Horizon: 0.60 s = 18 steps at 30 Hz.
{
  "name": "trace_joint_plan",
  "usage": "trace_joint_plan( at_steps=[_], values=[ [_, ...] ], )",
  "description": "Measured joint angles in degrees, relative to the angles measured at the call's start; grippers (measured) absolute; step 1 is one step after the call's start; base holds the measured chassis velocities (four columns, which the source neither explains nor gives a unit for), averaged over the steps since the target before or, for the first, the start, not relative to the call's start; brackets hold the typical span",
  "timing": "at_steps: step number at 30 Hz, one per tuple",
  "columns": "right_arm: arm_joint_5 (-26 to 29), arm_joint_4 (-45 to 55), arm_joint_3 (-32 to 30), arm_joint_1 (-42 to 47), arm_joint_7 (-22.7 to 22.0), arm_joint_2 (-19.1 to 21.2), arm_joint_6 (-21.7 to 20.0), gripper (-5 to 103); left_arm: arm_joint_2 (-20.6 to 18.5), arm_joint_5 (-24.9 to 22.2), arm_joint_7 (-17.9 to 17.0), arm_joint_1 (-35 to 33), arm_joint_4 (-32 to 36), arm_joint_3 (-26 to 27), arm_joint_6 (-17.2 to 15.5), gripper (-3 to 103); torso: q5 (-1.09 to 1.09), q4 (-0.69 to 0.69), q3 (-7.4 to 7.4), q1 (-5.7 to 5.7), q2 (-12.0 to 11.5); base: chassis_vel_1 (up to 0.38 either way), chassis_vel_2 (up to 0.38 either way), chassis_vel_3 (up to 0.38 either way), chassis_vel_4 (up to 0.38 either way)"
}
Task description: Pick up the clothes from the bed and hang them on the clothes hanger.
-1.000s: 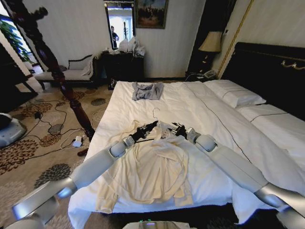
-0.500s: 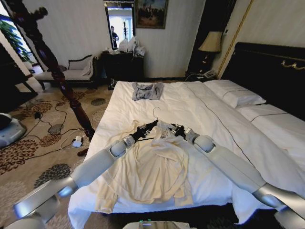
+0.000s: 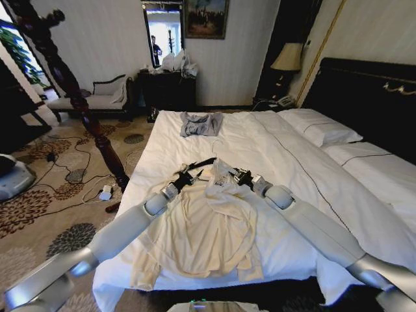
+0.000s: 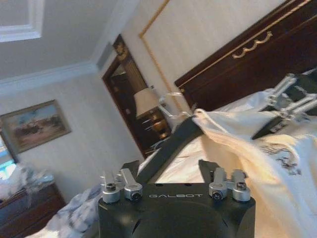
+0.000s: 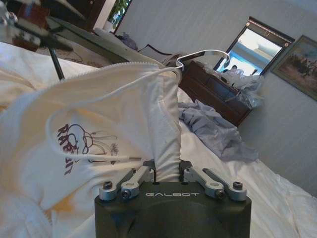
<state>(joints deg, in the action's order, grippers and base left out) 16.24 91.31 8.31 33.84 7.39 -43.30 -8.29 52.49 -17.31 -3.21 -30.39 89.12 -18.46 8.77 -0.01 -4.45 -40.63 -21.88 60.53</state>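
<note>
The cream-yellow shirt (image 3: 208,227) lies spread on the white bed (image 3: 286,162), near its foot, with the collar end lifted off the duvet between the two grippers. A dark printed mark (image 5: 74,144) sits on the cloth just below the collar, and a white drawstring loops across it.

The black hanger (image 3: 198,164) is partly inside the collar. In the head view one arm of it sticks out towards the robot's left, and in the right wrist view its wire hook (image 5: 198,53) rises above the top edge of the cloth.

The left gripper (image 3: 186,175) is at the left side of the collar; its fingers are open around the bare hanger arm, which runs out from between them and into the shirt in the left wrist view. The right gripper (image 3: 242,177) is at the right side of the collar, its fingers pinched on a fold of the shirt just below the hook, perhaps with the hanger inside it, though the cloth hides that.

Farther up the bed, well apart from the shirt, lies a crumpled grey garment (image 3: 200,123). White pillows (image 3: 322,127) rest against the black headboard (image 3: 364,91), and a lamp (image 3: 288,58) stands beside it.
</note>
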Motion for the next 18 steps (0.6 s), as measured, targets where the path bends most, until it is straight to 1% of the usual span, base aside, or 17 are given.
trace_joint_plan(
  at_steps=[3, 4, 5, 6, 8, 9, 10, 12, 13, 14, 15, 16, 17, 18],
  values=[
    [-0.56, 0.83, -0.1, 0.29, -0.54, 0.0, 0.08, 19, -1.75, -1.47, -0.99, -1.04, 3.01, 2.72, -1.2, 84, 0.0, -0.01, 0.0, 0.0, 0.0, 0.0, 0.0, 0.0, 0.0],
    [-0.56, 0.83, -0.1, 0.29, -0.54, 0.0, 0.08, 19, -1.75, -1.47, -0.99, -1.04, 3.01, 2.72, -1.2, 84, 0.0, -0.01, 0.0, 0.0, 0.0, 0.0, 0.0, 0.0, 0.0],
    [-1.08, 1.01, -0.1, 0.36, -0.79, 0.01, 0.22, 19, -2.43, -2.14, -1.38, -1.46, 4.11, 3.73, -1.68, 89, 0.01, -0.01, 0.0, 0.0, 0.0, 0.0, 0.0, 0.0, 0.0],
    [-1.72, 1.16, -0.1, 0.44, -1.12, 0.04, 0.47, 19, -3.26, -2.96, -1.86, -1.97, 5.4, 4.99, -2.19, 89, 0.0, -0.01, 0.0, 0.0, 0.0, 0.0, 0.0, 0.0, 0.0],
    [-2.74, 1.71, -0.29, 0.67, -1.83, 0.2, 0.89, 19, -5.15, -4.57, -2.94, -3.49, 8.18, 7.93, -3.3, 98, 0.02, -0.01, 0.0, 0.0, 0.0, 0.0, 0.0, 0.0, 0.0],
    [-3.34, 2.13, -0.5, 0.84, -2.31, 0.41, 1.05, 19, -6.28, -5.59, -3.81, -4.67, 9.73, 9.62, -4.38, 98, 0.01, 0.0, 0.0, 0.0, 0.0, 0.0, 0.0, 0.0, 0.0],
    [-3.34, 2.13, -0.5, 0.84, -2.31, 0.41, 1.05, 19, -6.28, -5.59, -3.81, -4.67, 9.73, 9.62, -4.38, 98, 0.01, 0.0, 0.0, 0.0, 0.0, 0.0, 0.0, 0.0, 0.0],
    [-4.42, 2.44, -0.74, 1.07, -2.78, 0.69, 1.49, 19, -8.0, -7.68, -5.34, -6.78, 11.81, 12.66, -6.5, 100, 0.0, -0.01, 0.0, 0.0, 0.0, 0.0, 0.0, 0.0, 0.0],
    [-5.53, 2.48, -1.03, 1.28, -3.16, 0.87, 2.01, 19, -8.93, -9.36, -6.28, -8.49, 13.0, 14.6, -7.93, 100, 0.03, 0.0, 0.01, 0.0, 0.0, 0.0, 0.0, 0.0, 0.0],
    [-7.27, 2.45, -1.58, 1.61, -3.68, 1.01, 2.87, 19, -9.96, -12.54, -7.6, -11.08, 14.11, 17.0, -10.26, 100, 0.01, 0.02, 0.0, 0.01, 0.0, 0.0, 0.0, 0.0, 0.0],
    [-8.37, 2.41, -2.01, 1.91, -4.12, 1.08, 3.43, 19, -10.53, -14.88, -8.39, -12.62, 14.34, 18.36, -11.49, 100, -0.01, 0.02, 0.01, 0.0, 0.0, 0.0, 0.0, 0.0, 0.0],
    [-8.37, 2.41, -2.01, 1.91, -4.12, 1.08, 3.43, 19, -10.53, -14.88, -8.39, -12.62, 14.34, 18.36, -11.49, 100, -0.01, 0.02, 0.01, 0.0, 0.0, 0.0, 0.0, 0.0, 0.0],
    [-9.26, 2.4, -2.4, 2.22, -4.6, 1.19, 3.9, 19, -10.95, -17.05, -8.88, -14.13, 14.16, 19.85, -12.26, 100, 0.0, 0.01, 0.01, 0.01, 0.0, 0.0, 0.0, 0.0, 0.0],
    [-9.86, 2.4, -2.69, 2.47, -4.99, 1.26, 4.23, 19, -11.14, -18.19, -8.9, -15.14, 13.7, 20.71, -12.59, 100, 0.02, 0.01, 0.01, 0.0, 0.0, 0.0, 0.0, 0.0, 0.0]
  ],
)
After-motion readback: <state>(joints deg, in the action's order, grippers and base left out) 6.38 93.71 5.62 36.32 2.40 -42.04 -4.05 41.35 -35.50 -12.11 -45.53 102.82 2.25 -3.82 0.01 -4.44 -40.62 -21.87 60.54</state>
